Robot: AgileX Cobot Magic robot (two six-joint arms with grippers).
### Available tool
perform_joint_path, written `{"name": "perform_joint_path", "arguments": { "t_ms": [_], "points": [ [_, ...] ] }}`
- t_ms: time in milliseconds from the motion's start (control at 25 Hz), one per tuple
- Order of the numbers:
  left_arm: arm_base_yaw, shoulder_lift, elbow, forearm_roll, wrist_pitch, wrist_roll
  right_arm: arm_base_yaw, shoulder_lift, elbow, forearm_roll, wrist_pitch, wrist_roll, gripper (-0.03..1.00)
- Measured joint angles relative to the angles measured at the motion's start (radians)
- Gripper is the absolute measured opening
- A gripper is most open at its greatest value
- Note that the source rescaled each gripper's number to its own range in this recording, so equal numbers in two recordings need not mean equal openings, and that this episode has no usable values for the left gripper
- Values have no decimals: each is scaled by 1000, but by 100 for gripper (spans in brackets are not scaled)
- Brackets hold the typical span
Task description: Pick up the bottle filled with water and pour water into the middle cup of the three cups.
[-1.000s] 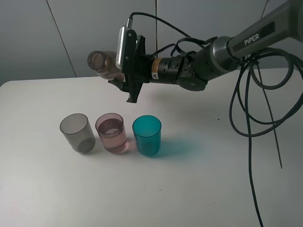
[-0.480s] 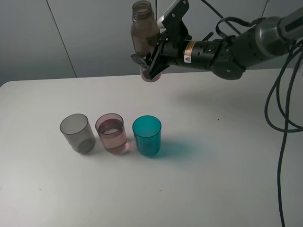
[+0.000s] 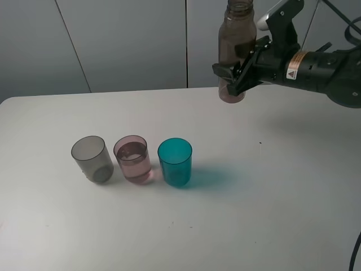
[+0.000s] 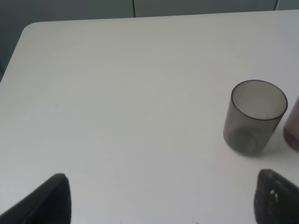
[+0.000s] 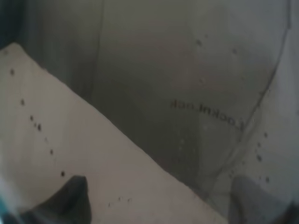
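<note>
My right gripper [image 3: 241, 72] is shut on the smoky brown-pink bottle [image 3: 233, 39] and holds it upright in the air above the back right of the table. In the right wrist view the bottle [image 5: 187, 93] fills the frame between the fingertips [image 5: 70, 198]. The three cups stand in a row at the front left: smoky grey [image 3: 90, 158], pale pink middle cup [image 3: 133, 160] with water in it, and teal [image 3: 175, 162]. My left gripper [image 4: 163, 205] is open and empty, high over the table near the grey cup [image 4: 254, 116]; it is out of the exterior view.
The white table [image 3: 265, 186] ends at a grey wall [image 3: 113, 39] behind. The edge of the pink cup [image 4: 294, 133] shows beside the grey cup in the left wrist view. The table's corner [image 4: 28, 30] lies far from the left gripper.
The bottle went from tipped over the cups to upright, and my right gripper carried it up and to the right, away from the cups. The pink cup holds water.
</note>
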Motion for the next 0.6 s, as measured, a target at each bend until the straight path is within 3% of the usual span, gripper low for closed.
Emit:
{"name": "perform_joint_path", "arguments": {
  "t_ms": [200,600],
  "points": [
    [0,0,0,0,0,0,-20,7,2,41,-2,0,0],
    [0,0,0,0,0,0,-103,187,2,327,-6,19,0]
  ]
}}
